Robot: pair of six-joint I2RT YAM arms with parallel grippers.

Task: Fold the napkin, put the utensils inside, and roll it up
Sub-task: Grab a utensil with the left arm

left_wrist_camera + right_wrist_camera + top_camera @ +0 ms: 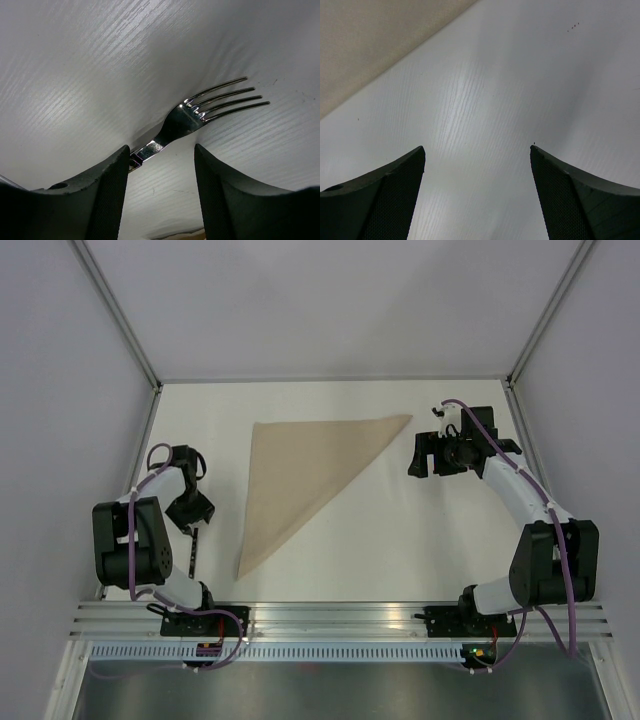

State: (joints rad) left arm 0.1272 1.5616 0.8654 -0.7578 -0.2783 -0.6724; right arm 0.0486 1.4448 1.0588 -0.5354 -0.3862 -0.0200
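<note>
1. The tan-beige matte cloth napkin (300,470) lies flat in the middle of the white table (400,540), folded into a triangle.
2. One edge of the napkin runs alongside the far edge of the table. A second edge runs from the far-left corner of the cloth down toward the near edge.
3. Its longest edge is a diagonal, from a sharp point at far right to a narrow tip at near left. That tip points at the near edge of the table.
4. The slim fork with silver metal tines and a thin black handle (192,552) lies on bare table near the left edge, left of the napkin and apart from it.
5. The fork's long axis runs almost near-to-far, roughly along the table's left edge. The handle end is toward the near edge and the tined end toward the far edge.
6. The left gripper (190,508) is low over the fork's tined end and hides it from above.
7. In the left wrist view the black fingers (110,190) stand apart, astride the fork's (187,117) shiny neck. The tines reach out beyond them. The neck passes right by one finger; whether they touch is unclear.
8. The right gripper (428,455) hangs near the far-right corner of the table, just beside the napkin's far-right point. Its jaws are spread wide with nothing between them.
9. Its wrist view shows bare table below and the napkin (370,40) at upper left.
</note>
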